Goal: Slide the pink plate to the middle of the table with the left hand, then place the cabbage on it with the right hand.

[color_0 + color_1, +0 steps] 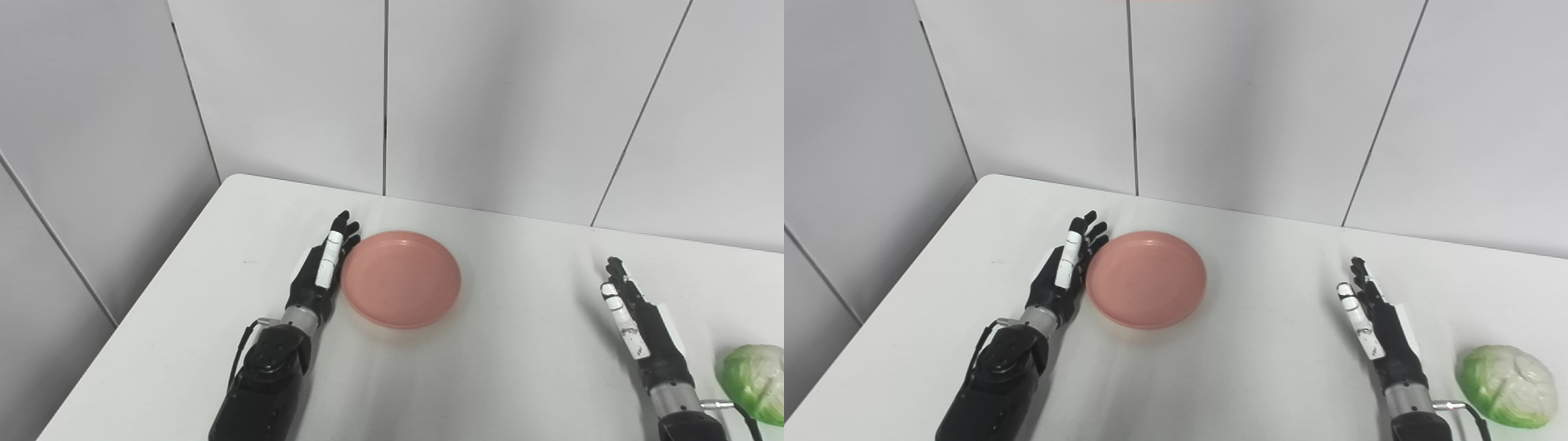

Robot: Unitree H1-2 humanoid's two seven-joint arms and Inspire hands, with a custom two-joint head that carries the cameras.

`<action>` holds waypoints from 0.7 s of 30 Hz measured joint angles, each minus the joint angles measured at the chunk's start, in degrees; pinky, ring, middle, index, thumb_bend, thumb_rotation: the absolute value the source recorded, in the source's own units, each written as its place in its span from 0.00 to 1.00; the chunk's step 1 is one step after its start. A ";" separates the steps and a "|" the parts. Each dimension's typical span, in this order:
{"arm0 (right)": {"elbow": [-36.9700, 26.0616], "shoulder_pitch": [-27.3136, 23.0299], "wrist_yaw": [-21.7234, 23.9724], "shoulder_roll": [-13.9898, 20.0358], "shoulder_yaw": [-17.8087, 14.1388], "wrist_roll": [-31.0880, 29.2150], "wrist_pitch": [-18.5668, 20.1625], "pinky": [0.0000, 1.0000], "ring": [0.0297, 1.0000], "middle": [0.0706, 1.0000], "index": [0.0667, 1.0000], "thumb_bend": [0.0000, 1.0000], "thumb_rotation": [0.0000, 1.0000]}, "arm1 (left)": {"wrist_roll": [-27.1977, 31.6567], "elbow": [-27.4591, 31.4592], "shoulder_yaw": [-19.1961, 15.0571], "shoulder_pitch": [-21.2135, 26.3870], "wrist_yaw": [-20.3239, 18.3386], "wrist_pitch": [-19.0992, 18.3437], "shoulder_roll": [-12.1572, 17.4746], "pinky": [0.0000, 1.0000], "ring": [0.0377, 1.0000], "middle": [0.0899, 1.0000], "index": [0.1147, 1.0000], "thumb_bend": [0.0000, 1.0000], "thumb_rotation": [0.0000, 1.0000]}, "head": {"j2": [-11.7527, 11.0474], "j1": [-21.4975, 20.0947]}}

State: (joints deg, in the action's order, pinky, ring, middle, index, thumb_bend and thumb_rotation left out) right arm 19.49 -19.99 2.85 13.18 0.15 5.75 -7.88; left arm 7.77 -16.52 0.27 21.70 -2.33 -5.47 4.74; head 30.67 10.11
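Nearest to us, our left hand stands on its edge on the white tabletop, fingers straight and close together, holding nothing. Its side sits right against the left rim of the pink plate. We think we are in the sliding step. Next we need to push the plate sideways, slowly, so it does not tip. Farther right, our right hand waits, fingers straight, empty. The cabbage sits just beside it, near the right edge.

Round pink plate upright, empty, left of centre, pale green cabbage far right
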 measured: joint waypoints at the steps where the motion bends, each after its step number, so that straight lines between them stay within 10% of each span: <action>1: 0.08 -0.01 -0.28 -0.03 0.16 0.46 0.00 0.92 0.94 0.94 0.94 0.73 1.00 | -0.19 -0.02 0.52 0.00 -0.14 0.18 -0.02 1.00 0.97 0.98 0.99 0.88 1.00 | -0.09 -0.70; 21: 3.49 -0.97 -4.62 -1.95 0.63 1.49 -2.37 0.92 0.93 0.93 0.94 0.82 1.00 | -1.41 -5.07 6.24 1.02 -3.80 6.17 -3.63 0.91 0.96 0.98 0.98 0.82 1.00 | 0.53 -6.42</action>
State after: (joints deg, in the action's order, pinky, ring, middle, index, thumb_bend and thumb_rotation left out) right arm 22.99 -20.96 -1.77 11.23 0.78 7.24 -10.25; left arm 6.37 -21.59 6.51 22.71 -6.13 0.69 1.11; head 31.20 3.69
